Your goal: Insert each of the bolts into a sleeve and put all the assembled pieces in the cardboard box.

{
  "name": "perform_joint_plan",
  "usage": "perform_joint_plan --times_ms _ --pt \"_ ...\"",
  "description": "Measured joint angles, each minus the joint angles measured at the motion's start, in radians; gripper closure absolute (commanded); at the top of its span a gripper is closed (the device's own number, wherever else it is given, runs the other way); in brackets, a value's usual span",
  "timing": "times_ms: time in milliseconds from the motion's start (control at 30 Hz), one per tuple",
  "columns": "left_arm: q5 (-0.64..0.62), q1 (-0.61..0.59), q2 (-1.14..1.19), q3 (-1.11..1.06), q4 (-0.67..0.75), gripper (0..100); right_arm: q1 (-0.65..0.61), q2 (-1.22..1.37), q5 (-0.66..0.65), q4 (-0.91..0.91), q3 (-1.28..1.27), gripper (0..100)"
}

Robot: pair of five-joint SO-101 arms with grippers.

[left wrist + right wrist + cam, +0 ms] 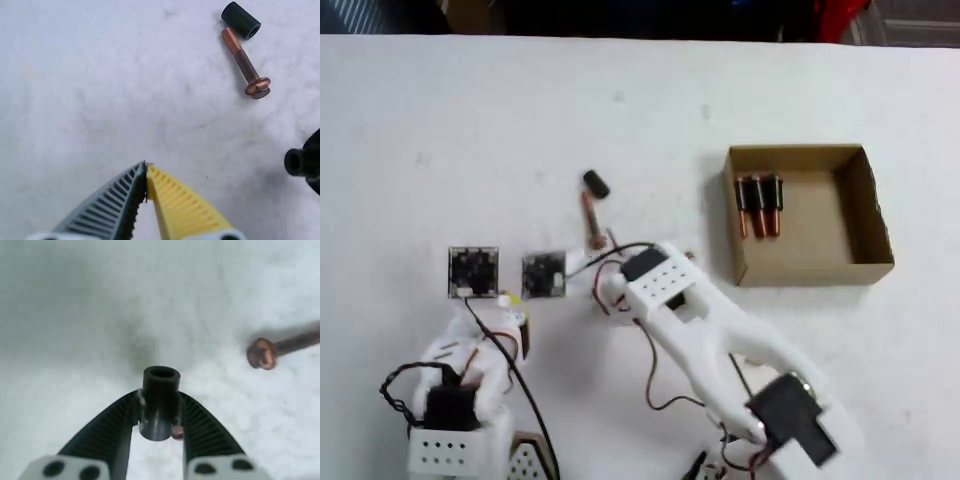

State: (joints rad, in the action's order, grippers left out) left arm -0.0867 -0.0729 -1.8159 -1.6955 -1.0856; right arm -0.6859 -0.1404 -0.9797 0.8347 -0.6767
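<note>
The table (470,120) is surveyed from above by the high view. One loose bolt (591,220) (246,62) (261,353) is caught close-up in both downward-tilted wrist views.

The left gripper (146,172) has its grey and yellow fingers pressed together, with nothing between them, above the white table (90,90). Farther off a copper bolt (246,62) lies flat, and its threaded end is just beside a black sleeve (240,20). A second black tube (301,162) is partly cut off.

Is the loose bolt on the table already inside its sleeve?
Out: the bolt lies bare beside the black sleeve.
</note>
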Motion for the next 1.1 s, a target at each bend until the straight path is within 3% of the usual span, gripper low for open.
perform_joint_plan --times_ms 600,1100 --pt "0.002 0.000 0.000 0.000 0.000 98 0.238 -0.445 0.582 0.002 -0.012 98.2" --pt "0.002 0.000 0.000 0.000 -0.006 98 0.253 -0.767 0.763 -0.043 -0.293 98.2"
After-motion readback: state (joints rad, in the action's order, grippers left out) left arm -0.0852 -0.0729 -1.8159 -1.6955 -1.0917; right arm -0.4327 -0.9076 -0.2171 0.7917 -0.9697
